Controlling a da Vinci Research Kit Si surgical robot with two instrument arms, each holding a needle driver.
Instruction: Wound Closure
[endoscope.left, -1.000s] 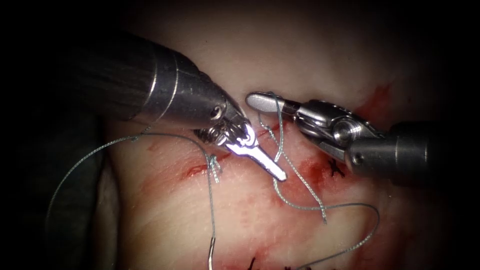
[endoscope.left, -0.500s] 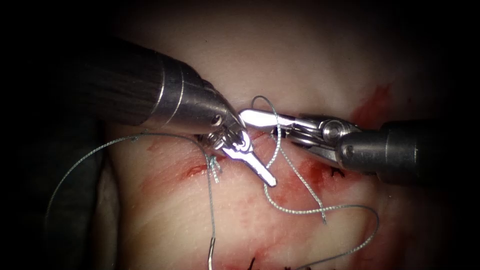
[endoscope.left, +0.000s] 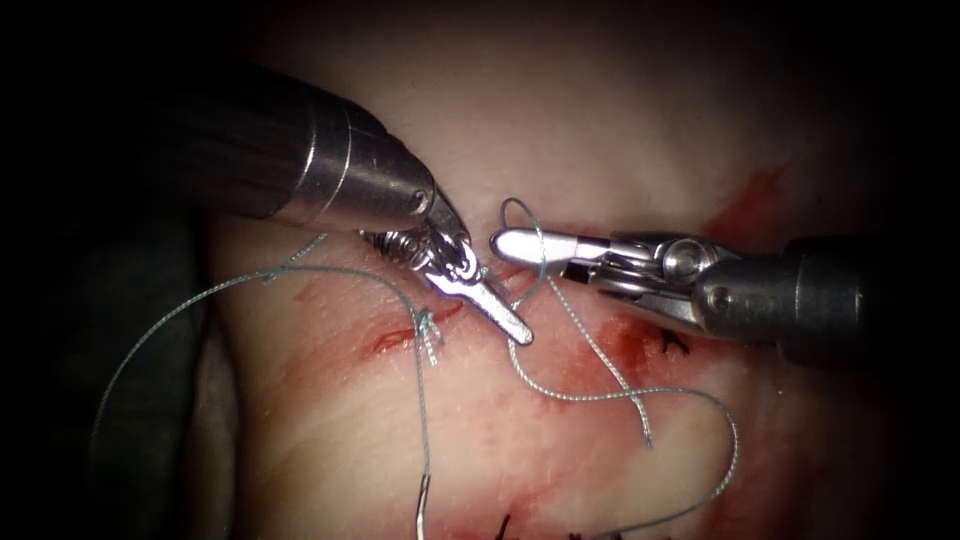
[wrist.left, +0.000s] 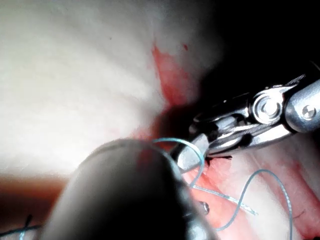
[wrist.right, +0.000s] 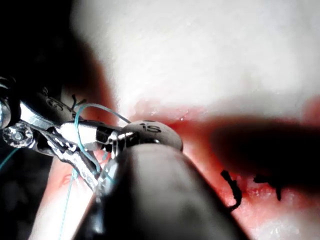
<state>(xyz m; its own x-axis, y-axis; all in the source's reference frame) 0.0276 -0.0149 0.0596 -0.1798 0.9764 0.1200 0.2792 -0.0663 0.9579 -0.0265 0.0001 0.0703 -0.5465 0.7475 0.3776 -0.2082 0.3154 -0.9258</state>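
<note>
On the tissue, the cut runs red across the middle. My left tool comes in from the upper left, its jaws shut on the thread just over the cut. My right tool reaches in from the right with its jaws shut on nothing, and a loop of thread is wound round them. That loop also appears in the left wrist view and the right wrist view. A free thread end lies right of the cut's middle. The needle lies loose on the tissue at the lower edge, held by neither tool.
A tied knot sits on the cut's left part, with thread arcing far left from it. Dark stitches lie under the right tool and at the lower edge. Red fluid stains the tissue.
The right tool's jaws swung lower, then drew back slightly right, with the thread looped round them. The left tool's tip drew back up and left, carrying its thread.
</note>
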